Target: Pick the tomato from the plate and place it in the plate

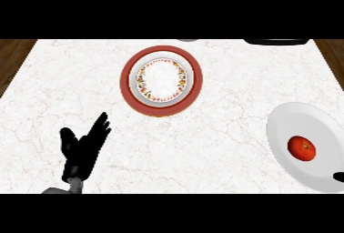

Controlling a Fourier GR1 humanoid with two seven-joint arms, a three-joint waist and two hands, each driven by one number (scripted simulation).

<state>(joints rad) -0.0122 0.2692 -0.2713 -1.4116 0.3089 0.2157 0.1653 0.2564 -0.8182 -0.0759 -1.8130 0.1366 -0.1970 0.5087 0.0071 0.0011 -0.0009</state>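
Observation:
A red tomato (302, 148) lies on a plain white plate (295, 123) at the right edge of the counter. A second plate (161, 81), red-rimmed with a floral white centre, sits at the back middle with nothing on it. My left hand (82, 150) rests open at the lower left, fingers straight and pointing up, far from both plates. Only a small black tip of my right hand (339, 176) shows at the lower right edge, just below and right of the tomato, over the white plate's rim.
The white marble counter (215, 136) has wooden floor beyond its left and right edges. A dark object (277, 41) and a small grey one (188, 40) sit at the back edge.

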